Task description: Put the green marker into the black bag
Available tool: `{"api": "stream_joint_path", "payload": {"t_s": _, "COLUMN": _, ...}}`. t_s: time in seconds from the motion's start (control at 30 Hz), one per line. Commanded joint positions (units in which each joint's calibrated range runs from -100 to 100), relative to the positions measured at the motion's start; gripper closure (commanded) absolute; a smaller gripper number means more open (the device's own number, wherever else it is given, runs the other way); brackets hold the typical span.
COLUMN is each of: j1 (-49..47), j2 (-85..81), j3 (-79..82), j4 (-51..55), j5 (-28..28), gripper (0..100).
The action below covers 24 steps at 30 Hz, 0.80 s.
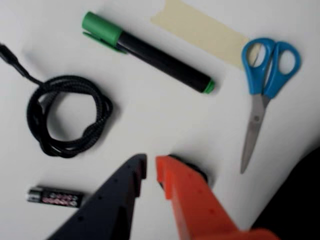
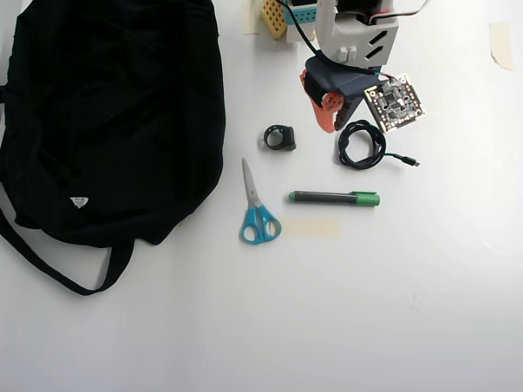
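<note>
Your end effector (image 1: 151, 172) hangs above the white worktop (image 2: 392, 310) with its black and orange jaws parted by a narrow gap and nothing between them. In the wrist view the green marker (image 1: 150, 54) lies across the upper middle of the frame, beyond the jaw tips, its long axis slanting from the green cap at upper left down to the green end at right. Overhead, the marker (image 2: 333, 198) lies level at the frame's centre, just below the end effector (image 2: 333, 114), cap to the right. A coiled cable (image 2: 362, 145) sits between them, slightly right; scissors (image 2: 257, 211) lie to the marker's left, and tape (image 2: 312, 227) lies just beneath. The black bag (image 2: 114, 122) fills the upper left, well apart. Bare worktop spreads below and right.
</note>
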Motion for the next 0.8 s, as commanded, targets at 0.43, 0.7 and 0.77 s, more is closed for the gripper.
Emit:
{"api": "stream_joint_path", "payload": {"t_s": 0.43, "j1": 0.31, "j2": -1.45, "j3": -1.5, "j4": 0.22, "j5": 10.32, "gripper": 98}}
{"api": "stream_joint_path", "payload": {"t_s": 0.7, "j1": -0.59, "j2": -1.28, "j3": 3.26, "j4": -0.56, "j5": 13.47, "gripper": 98}}
{"api": "stream_joint_path", "payload": {"t_s": 0.77, "j1": -0.66, "j2": -1.28, "j3": 3.44, "j4": -0.82, "j5": 13.99, "gripper": 98}}
